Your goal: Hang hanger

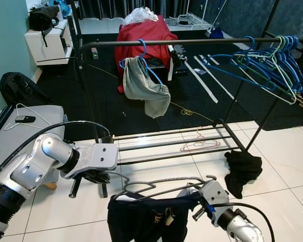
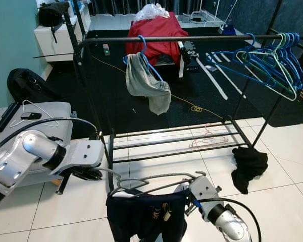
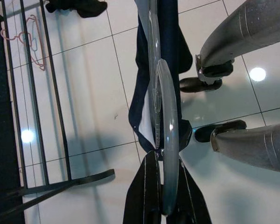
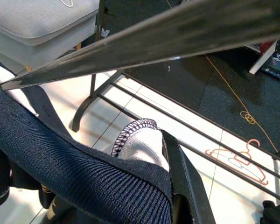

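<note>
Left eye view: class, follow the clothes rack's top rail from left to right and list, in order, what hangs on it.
Along the top rail: first the grey garment on a single blue hanger, then, at the far right end, the bunch of empty blue hangers.

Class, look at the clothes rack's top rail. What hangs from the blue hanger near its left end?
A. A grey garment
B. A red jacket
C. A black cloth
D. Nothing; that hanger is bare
A: a grey garment is draped over the blue hanger hooked on the rail; the black cloth lies on the floor.
</note>
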Available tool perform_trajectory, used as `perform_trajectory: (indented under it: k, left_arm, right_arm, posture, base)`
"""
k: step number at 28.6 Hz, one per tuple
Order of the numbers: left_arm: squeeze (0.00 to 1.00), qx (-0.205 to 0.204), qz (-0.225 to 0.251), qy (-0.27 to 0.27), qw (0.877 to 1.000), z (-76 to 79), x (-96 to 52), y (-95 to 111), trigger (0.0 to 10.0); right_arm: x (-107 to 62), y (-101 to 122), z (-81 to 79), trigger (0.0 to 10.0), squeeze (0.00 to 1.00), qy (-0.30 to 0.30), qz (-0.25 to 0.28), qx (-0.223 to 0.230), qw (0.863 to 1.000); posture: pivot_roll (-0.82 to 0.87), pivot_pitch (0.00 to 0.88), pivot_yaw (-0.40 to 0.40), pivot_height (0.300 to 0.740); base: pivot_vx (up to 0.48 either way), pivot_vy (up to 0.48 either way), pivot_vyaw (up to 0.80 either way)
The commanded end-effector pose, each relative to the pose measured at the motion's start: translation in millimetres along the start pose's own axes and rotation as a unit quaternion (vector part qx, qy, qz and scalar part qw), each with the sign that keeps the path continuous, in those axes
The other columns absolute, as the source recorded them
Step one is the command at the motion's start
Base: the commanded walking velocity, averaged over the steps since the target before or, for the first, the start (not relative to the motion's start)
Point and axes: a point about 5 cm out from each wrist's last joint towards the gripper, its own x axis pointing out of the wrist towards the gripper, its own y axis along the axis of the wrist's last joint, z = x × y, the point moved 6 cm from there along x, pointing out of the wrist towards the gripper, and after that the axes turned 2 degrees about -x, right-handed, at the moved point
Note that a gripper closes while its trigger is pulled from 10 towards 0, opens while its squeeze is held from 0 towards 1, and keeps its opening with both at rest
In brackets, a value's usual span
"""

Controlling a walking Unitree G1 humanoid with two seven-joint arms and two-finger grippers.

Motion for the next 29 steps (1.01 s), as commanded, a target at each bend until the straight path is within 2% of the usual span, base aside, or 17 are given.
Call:
perform_trajectory:
  k: [1,2,3,6,7,13,22,23,24,25,26,27,28,29]
  left_arm:
    - [0.00,0.002,-0.028,-0.005,1.000,-0.3,-7.2,-7,0.0]
    - [0.00,0.002,-0.028,-0.005,1.000,-0.3,-7.2,-7,0.0]
    - [0.00,0.004,-0.034,-0.002,0.999,-3.4,-10.4,-7,0.0]
    - [0.00,0.005,-0.035,0.000,0.999,-4.6,-11.4,-7,0.0]
    - [0.00,0.005,-0.035,0.000,0.999,-5.3,-11.9,-6,0.0]
    - [0.00,0.004,-0.037,0.003,0.999,-6.8,-12.8,-7,0.0]
    - [0.00,0.007,-0.039,0.008,0.999,-9.9,-13.2,-8,0.0]
    - [0.00,0.008,-0.039,0.010,0.999,-11.4,-13.3,-8,0.0]
    - [0.00,0.009,-0.040,0.010,0.999,-12.2,-13.3,-8,0.0]
    - [0.00,0.009,-0.040,0.010,0.999,-12.2,-13.3,-8,0.0]
    - [0.00,0.009,-0.040,0.010,0.999,-12.5,-13.3,-8,0.0]
    - [0.00,0.009,-0.040,0.010,0.999,-12.5,-13.3,-8,0.0]
    - [0.00,0.010,-0.041,0.009,0.999,-12.6,-13.1,-8,0.0]
    - [0.00,0.009,-0.041,0.008,0.999,-12.4,-12.8,-8,0.0]
  right_arm:
    - [-1.1,-3,-1.2,10.0,0.26,-0.006,0.000,0.012,1.000]
    - [-1.1,-3,-1.2,10.0,0.26,-0.006,0.000,0.012,1.000]
    - [0.3,-2,-6.2,10.0,1.00,-0.004,0.004,0.018,1.000]
    - [1.1,0,-5.6,10.0,1.00,-0.010,0.007,0.014,1.000]
    - [1.6,1,-4.7,10.0,0.00,-0.015,0.011,0.010,1.000]
    - [-1.9,4,-7.6,10.0,0.00,-0.016,0.022,0.003,1.000]
    - [-7.4,-4,-15.3,10.0,0.00,0.001,0.005,0.010,1.000]
    - [-9.9,-8,-15.9,10.0,1.00,0.000,-0.002,0.021,1.000]
    - [-10.7,-14,-19.6,10.0,1.00,0.006,-0.016,0.040,0.999]
    - [-10.7,-14,-19.6,10.0,1.00,0.006,-0.016,0.040,0.999]
    - [-10.7,-18,-26.1,10.0,0.71,0.022,-0.028,0.064,0.997]
    - [-10.7,-18,-26.1,10.0,0.71,0.022,-0.028,0.064,0.997]
    - [-11.5,-25,-39.9,10.0,0.00,0.065,-0.054,0.085,0.993]
    - [-13.5,-35,-50.8,10.0,0.00,0.103,-0.092,0.091,0.986]
  posture:
    - [-0.05,0.092,0.002,0.740]
    - [-0.05,0.092,0.002,0.740]
    - [-0.05,0.094,0.004,0.740]
    - [-0.05,0.094,0.004,0.740]
    - [-0.05,0.096,0.006,0.740]
    - [-0.05,0.098,0.008,0.740]
    - [-0.05,0.099,0.008,0.740]
    - [-0.05,0.100,0.012,0.740]
    - [-0.05,0.100,0.013,0.740]
    - [-0.05,0.100,0.013,0.740]
    - [-0.05,0.100,0.013,0.740]
    - [-0.05,0.100,0.013,0.740]
    - [-0.06,0.100,0.017,0.740]
    - [-0.06,0.100,0.017,0.740]
  base:
    - [0.000,0.000,0.00]
    - [0.000,0.000,0.00]
    - [0.000,0.000,0.00]
    - [0.000,0.000,0.00]
    - [0.000,0.000,0.00]
    - [0.000,0.000,0.00]
    - [0.000,0.000,0.00]
    - [0.000,0.000,0.00]
    - [0.000,0.000,0.00]
    - [0.000,0.000,0.00]
    - [0.000,0.000,0.00]
    - [0.000,0.000,0.00]
    - [0.000,0.000,0.00]
    - [0.000,0.000,0.00]
